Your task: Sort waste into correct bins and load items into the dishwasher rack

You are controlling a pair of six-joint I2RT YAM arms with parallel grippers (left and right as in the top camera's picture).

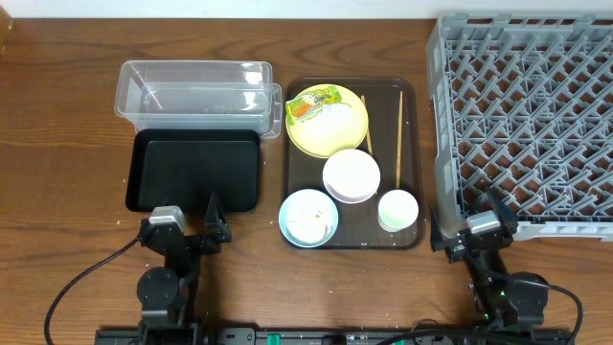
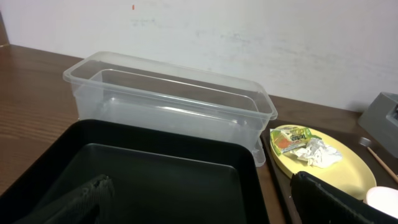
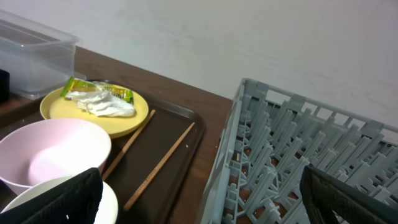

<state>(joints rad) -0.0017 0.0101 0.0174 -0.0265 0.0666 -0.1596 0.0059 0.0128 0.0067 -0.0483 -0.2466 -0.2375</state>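
- Green-yellow wrapper (image 1: 312, 105): lies on the yellow plate (image 1: 324, 142), touching the crumpled paper (image 1: 337, 109). Both judged very light, soft and liable to slide. Pinch a raised fold, not the flat film.
- Plate: at the far end of the brown tray (image 1: 414, 115). Judged stiff and smooth. It sits low, so the rim is the only hold.
- White bowl (image 1: 351, 175), blue bowl (image 1: 308, 218) and cup (image 1: 397, 210): at the near end of the tray. Judged rigid and probably slippery. Take each wall with one finger inside and one outside.
- Blue bowl: appears to hold whitish scraps. Carry it level.
- Chopsticks (image 1: 399, 139): one lies apart on the tray, the other just beside the plate. Thin and light, and they will roll. Grip across mid-length.
- Clear tub (image 1: 192, 91) and black tray (image 1: 194, 168): left of the brown tray.
- Rack (image 1: 527, 125): to the right.
- Left gripper (image 2: 202, 180): fingers apart, holding nothing, at the black tray's near edge.
- Right gripper (image 3: 200, 174): fingers apart, holding nothing, at the rack's near-left corner.
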